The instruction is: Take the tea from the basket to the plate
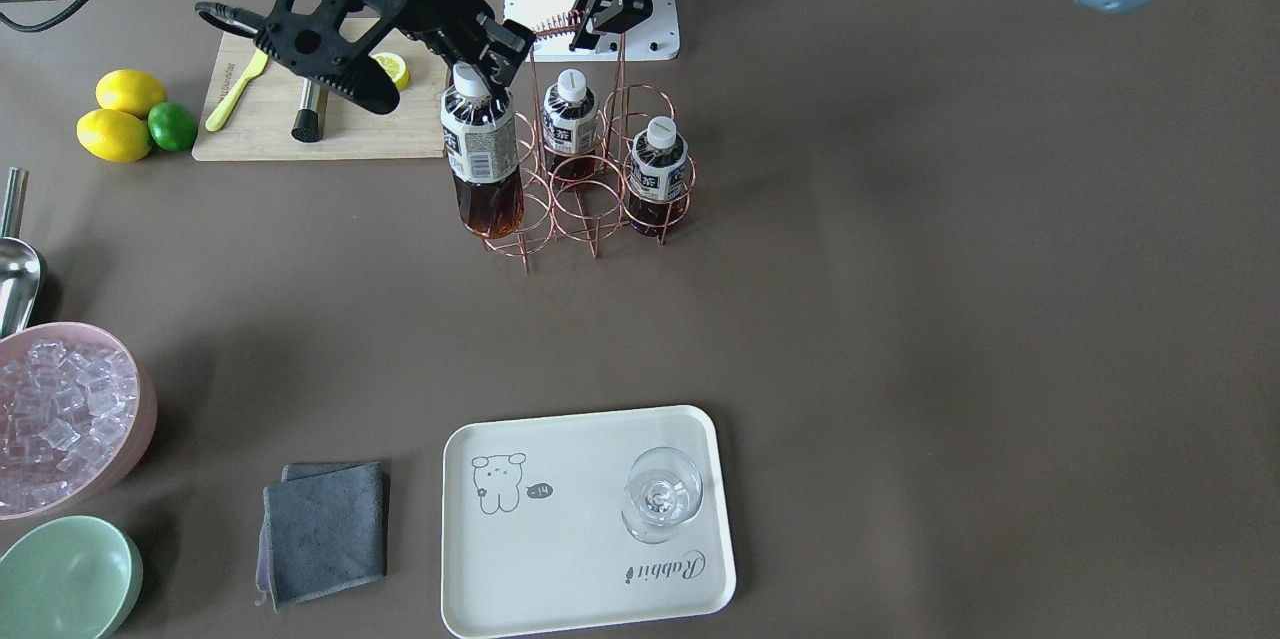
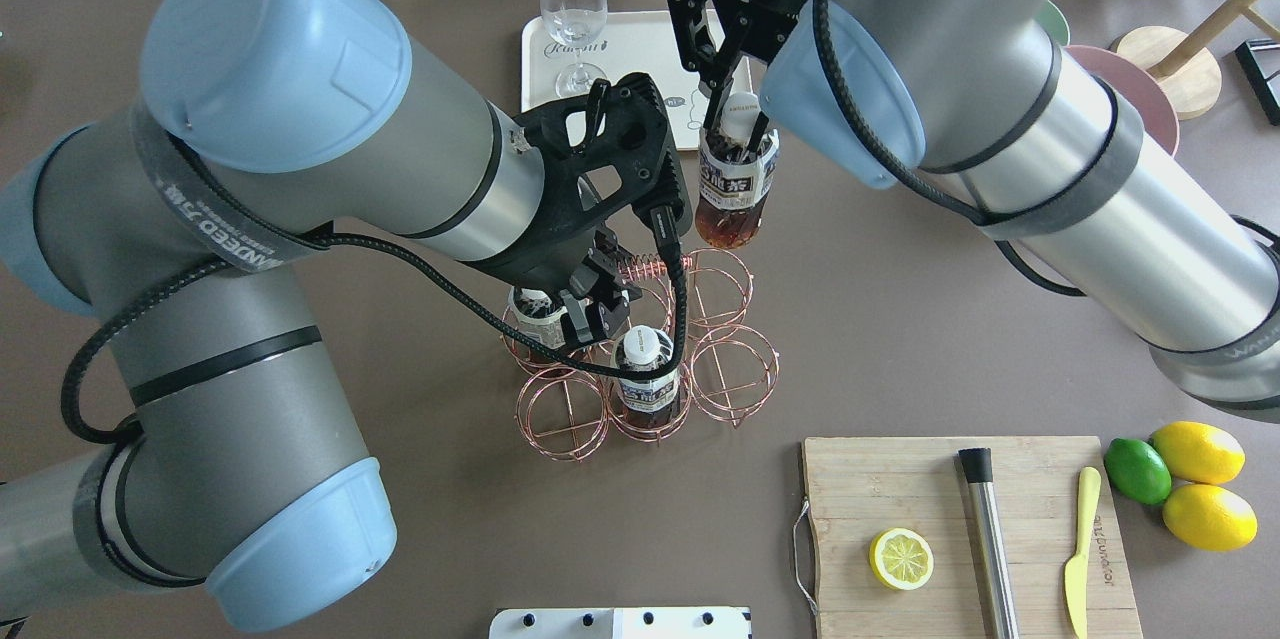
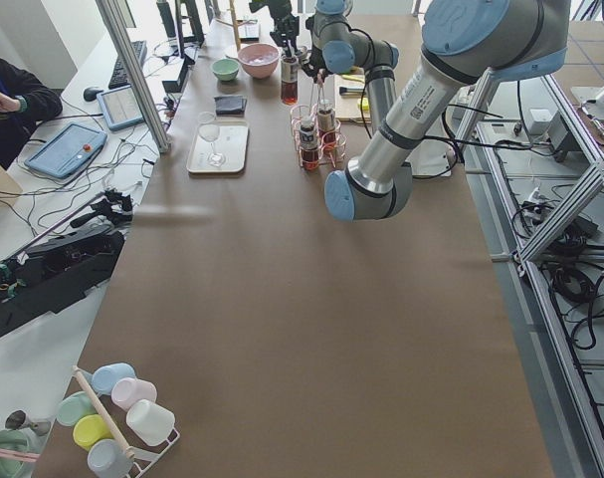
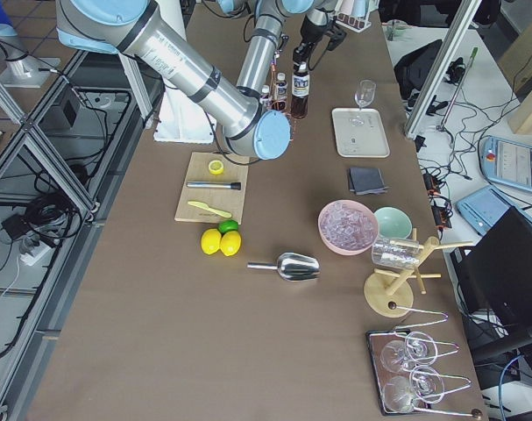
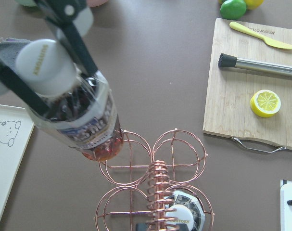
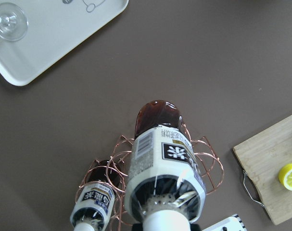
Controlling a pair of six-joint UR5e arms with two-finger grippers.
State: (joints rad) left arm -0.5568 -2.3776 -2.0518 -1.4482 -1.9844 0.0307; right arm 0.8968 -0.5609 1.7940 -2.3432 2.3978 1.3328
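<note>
Lifting out: tea (image 1: 482,159) clamped at its neck in right gripper (image 1: 483,82) above basket (image 1: 588,187), upper centre, left gripper (image 1: 592,23) closed on the handle (image 1: 558,22); next, likely a carry down-frame onto plate (image 1: 560,559), clear of glass (image 1: 660,494).

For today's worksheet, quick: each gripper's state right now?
Left gripper: closed on the rose-gold wire basket's coiled handle.
Right gripper: holding a small white-capped plastic bottle of brown tea.

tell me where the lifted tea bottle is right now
In the front-facing view the tea bottle hangs left of centre from the right gripper, raised at the wire basket's view-left corner, next to the two bottles seated in it.
</note>
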